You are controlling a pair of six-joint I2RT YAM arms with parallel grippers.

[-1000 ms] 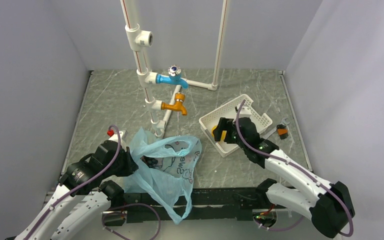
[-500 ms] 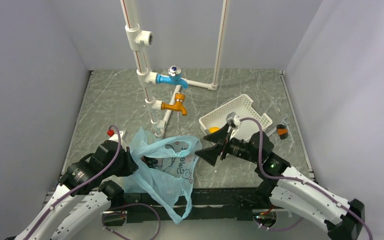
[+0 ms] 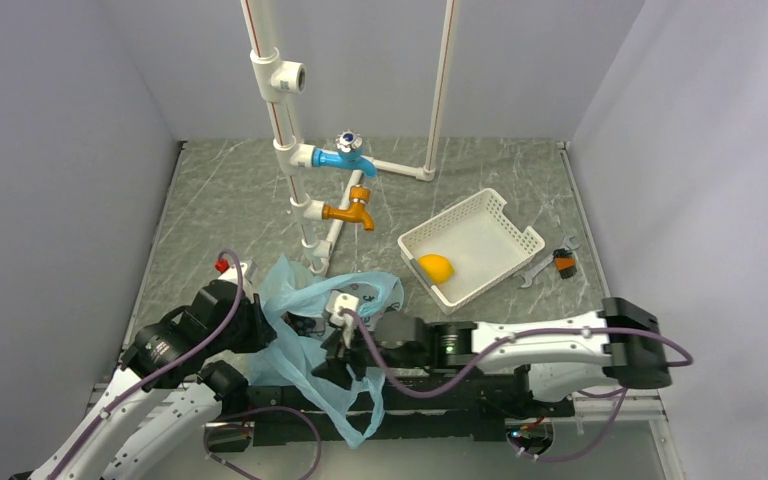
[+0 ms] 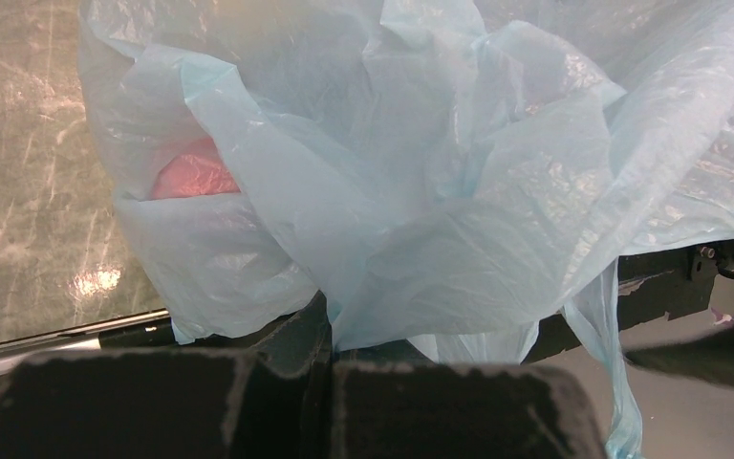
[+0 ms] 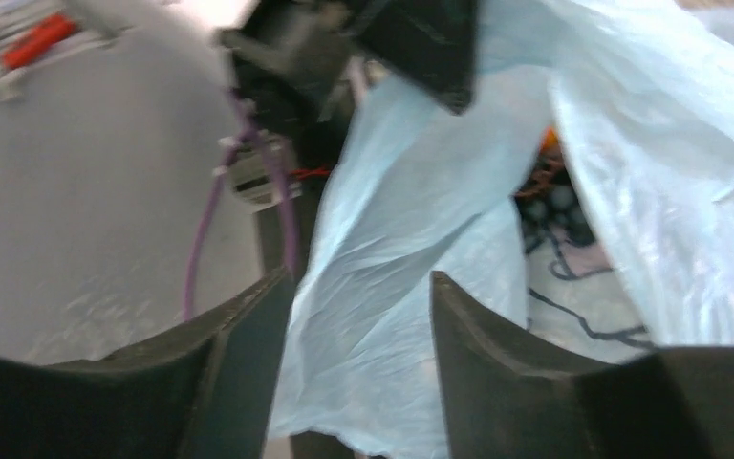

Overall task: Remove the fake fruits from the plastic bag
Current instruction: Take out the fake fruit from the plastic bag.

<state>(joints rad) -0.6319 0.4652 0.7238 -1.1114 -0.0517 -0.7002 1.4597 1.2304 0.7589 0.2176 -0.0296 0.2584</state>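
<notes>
Near edge: left gripper [image 4: 330,368] clamps the plastic bag [image 4: 440,191]. Your right gripper [image 5: 363,316], jaws apart, straddles loose film; steer past it toward the grape bunch [image 5: 552,208]. Beyond, an orange-yellow fruit [image 3: 436,267] lies in the white basket [image 3: 520,235].

plastic bag [image 3: 290,355]: translucent light blue, dark printed lettering. oval fruit [image 3: 436,267]: orange-yellow. basket [image 3: 482,248]: white, slotted. pinkish-red patch [image 4: 194,174] tinting through bag film. table [image 3: 220,200]: grey-green marble, pale veins. blue tap [image 3: 343,157], orange tap [image 3: 345,211]. pipe [image 3: 253,30]: white, red stripe.
</notes>
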